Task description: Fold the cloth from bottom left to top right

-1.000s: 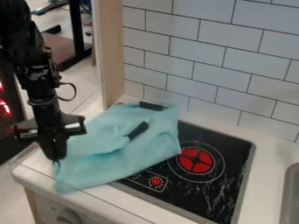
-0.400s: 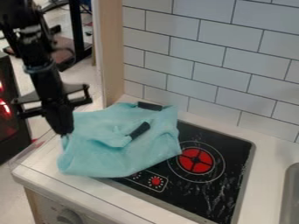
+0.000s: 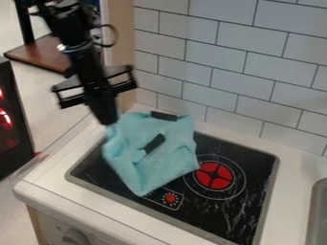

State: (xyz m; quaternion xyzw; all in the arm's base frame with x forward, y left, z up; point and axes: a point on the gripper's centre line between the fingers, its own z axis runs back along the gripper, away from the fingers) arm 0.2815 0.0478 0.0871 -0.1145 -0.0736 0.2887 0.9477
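My gripper (image 3: 110,123) is at the upper left of the counter, its tips together at the left corner of the teal cloth (image 3: 165,160) and shut on it. That corner is lifted, and the cloth hangs in folds from it down onto the black stovetop. Its lower tip lies near the stove's control markings, and its right edge reaches beside the red burner. A black strip shows at the cloth's top edge, and another dark piece lies across its middle.
The black stovetop (image 3: 239,203) with a red burner (image 3: 214,175) lies under and right of the cloth. A white tiled wall (image 3: 223,72) rises behind, with a wooden post (image 3: 120,52) at its left end. Part of a sink (image 3: 314,213) shows at the right edge.
My gripper has moved up and to the right with the cloth's left corner. The cloth has drawn in toward the right, uncovering the stovetop's left part and the counter beside it.
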